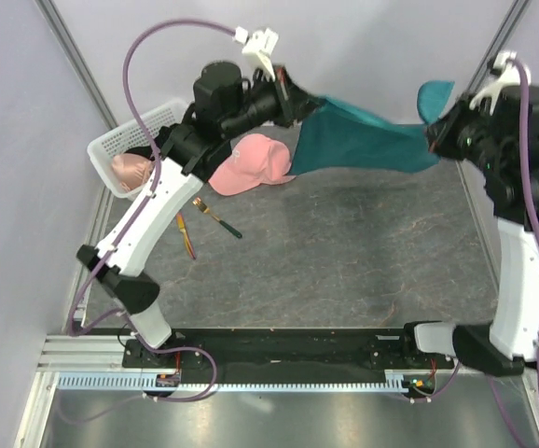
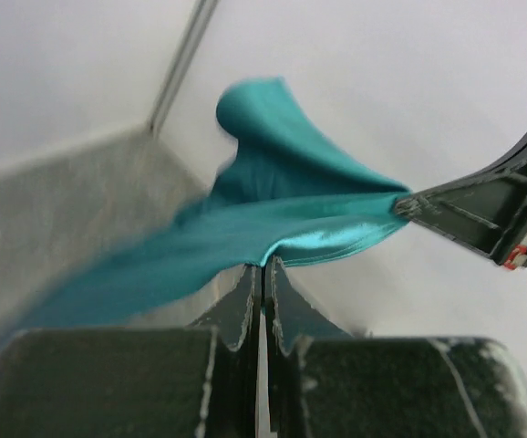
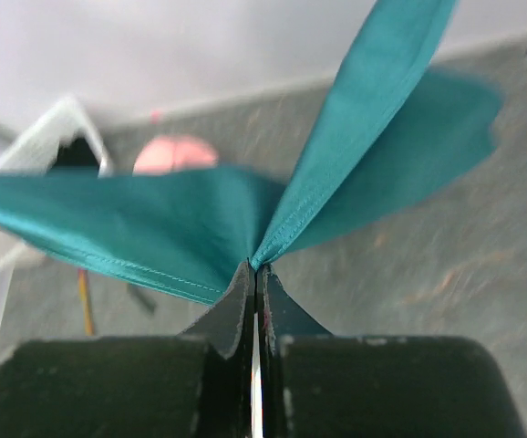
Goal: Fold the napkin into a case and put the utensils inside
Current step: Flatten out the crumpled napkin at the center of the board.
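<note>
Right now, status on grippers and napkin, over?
Left gripper, right gripper both shut on napkin, held aloft between them. Utensils on table. Pink cap on table, near cloth.

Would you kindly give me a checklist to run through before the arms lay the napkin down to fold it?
1. Left gripper shut on the napkin: ok.
2. Right gripper shut on the napkin: ok.
3. Napkin held off the table between both arms: ok.
4. Napkin spread flat: not ok, a flap sticks up at its right end.
5. Fork and purple-and-orange piece clear of the table's bare middle: ok.
6. Gap between napkin and pink cap: cannot tell.
</note>
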You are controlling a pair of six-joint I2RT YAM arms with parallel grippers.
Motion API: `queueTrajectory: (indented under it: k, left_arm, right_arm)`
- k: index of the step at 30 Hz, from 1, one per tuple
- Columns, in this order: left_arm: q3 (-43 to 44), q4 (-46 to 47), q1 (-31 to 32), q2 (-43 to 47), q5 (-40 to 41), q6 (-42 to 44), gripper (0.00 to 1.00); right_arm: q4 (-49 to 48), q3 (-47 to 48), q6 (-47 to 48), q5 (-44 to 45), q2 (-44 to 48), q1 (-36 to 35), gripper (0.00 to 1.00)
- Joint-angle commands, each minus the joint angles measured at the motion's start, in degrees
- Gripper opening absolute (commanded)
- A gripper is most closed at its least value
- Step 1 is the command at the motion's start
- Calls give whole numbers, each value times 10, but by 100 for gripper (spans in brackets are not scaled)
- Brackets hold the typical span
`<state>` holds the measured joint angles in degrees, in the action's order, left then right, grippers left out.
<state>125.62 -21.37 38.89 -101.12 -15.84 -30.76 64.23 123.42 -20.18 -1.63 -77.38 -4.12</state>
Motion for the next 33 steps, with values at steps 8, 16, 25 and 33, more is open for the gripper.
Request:
queueTrajectory:
  k: [8, 16, 25, 33]
  left_arm:
    - [-630, 40, 0, 286, -20, -8, 2]
    - [-810, 128, 1, 241, 63, 18, 2]
    - [-766, 114, 1, 161, 58, 14, 2]
    - [-736, -9, 1, 174, 64, 36, 16]
  right_arm:
    - [-71, -732, -132, -248, 276, -1, 0]
    - [-179, -841, -113, -217, 187, -2, 55]
    - [-119, -694, -101, 13, 66, 21, 76]
    - [-167, -633, -6, 0, -82, 20, 72]
